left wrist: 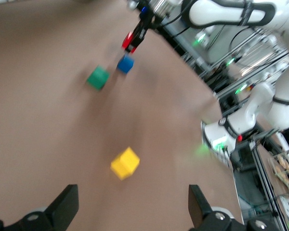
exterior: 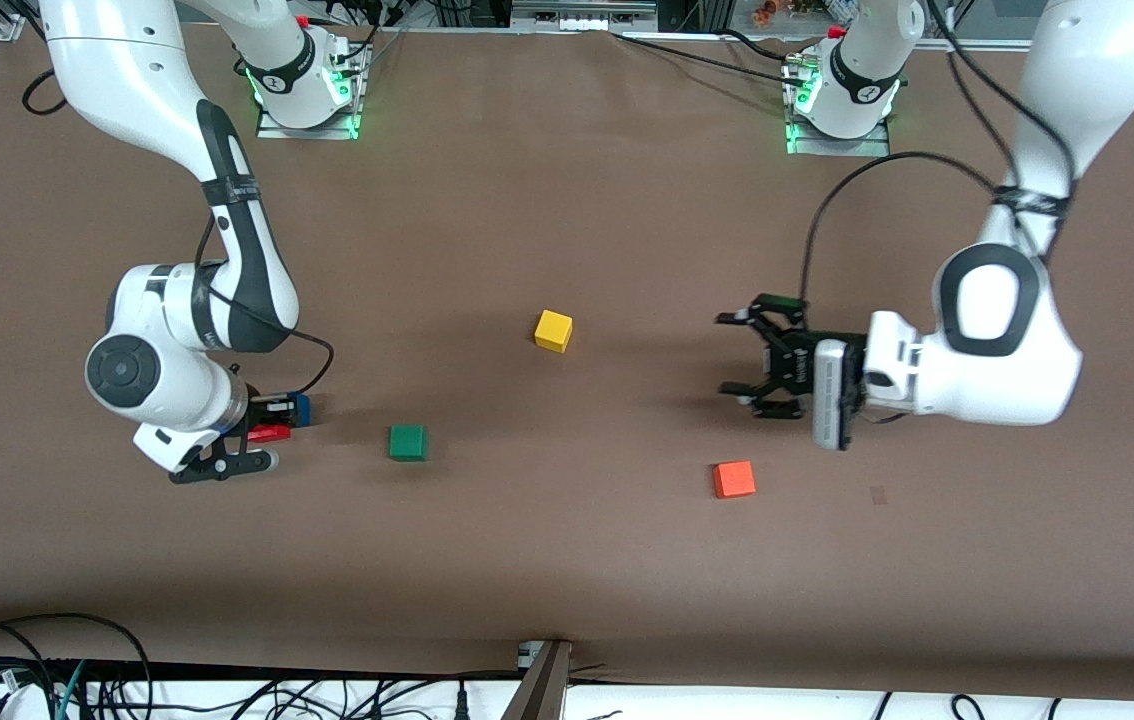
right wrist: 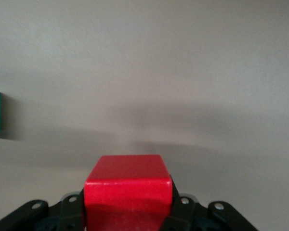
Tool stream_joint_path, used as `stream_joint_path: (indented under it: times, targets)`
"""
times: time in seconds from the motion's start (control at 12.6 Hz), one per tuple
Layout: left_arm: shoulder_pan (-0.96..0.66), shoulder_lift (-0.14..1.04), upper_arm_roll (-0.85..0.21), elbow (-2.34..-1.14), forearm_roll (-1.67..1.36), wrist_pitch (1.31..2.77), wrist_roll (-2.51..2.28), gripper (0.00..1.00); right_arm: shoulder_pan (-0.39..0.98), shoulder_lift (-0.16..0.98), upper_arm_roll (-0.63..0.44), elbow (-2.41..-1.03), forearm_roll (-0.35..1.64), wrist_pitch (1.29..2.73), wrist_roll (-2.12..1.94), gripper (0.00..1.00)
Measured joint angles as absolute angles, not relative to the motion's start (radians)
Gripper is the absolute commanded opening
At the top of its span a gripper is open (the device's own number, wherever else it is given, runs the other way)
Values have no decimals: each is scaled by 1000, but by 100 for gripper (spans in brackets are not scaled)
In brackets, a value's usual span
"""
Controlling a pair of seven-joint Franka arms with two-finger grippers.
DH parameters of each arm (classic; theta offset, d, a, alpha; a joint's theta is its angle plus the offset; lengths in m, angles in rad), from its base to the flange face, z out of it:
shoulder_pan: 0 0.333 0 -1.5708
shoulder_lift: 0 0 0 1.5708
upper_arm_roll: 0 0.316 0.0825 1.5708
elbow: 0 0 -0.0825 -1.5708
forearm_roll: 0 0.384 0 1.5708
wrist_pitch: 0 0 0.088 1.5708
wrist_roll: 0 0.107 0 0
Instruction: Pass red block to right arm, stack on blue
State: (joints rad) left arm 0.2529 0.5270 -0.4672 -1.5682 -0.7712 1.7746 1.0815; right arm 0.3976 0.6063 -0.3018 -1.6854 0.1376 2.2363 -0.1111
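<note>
My right gripper (exterior: 262,436) is shut on the red block (exterior: 272,433) and holds it low over the table, close beside the blue cube (exterior: 303,408) at the right arm's end. In the right wrist view the red block (right wrist: 127,185) fills the space between the fingers (right wrist: 183,204), and the blue cube is hidden. The left wrist view shows the red block (left wrist: 129,42) in the air just above the blue cube (left wrist: 125,63). My left gripper (exterior: 730,354) is open and empty, up in the air over bare table; it also shows in its own view (left wrist: 132,207).
A green cube (exterior: 408,442) lies beside the blue cube, toward the table's middle. A yellow cube (exterior: 554,330) lies mid-table. An orange-red cube (exterior: 733,479) lies nearer the front camera than the left gripper's spot. Cables run along the front edge.
</note>
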Motion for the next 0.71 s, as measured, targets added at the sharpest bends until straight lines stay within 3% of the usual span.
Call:
stream_joint_path:
  times: [0.32, 0.71]
  targets:
    - [304, 373, -468, -1475, -416, 1558, 760, 100, 401, 550, -302, -1861, 138, 2377, -96, 9]
    - [302, 337, -470, -1307, -112, 1369, 529, 100, 405, 522, -302, -1909, 138, 2415, -82, 10]
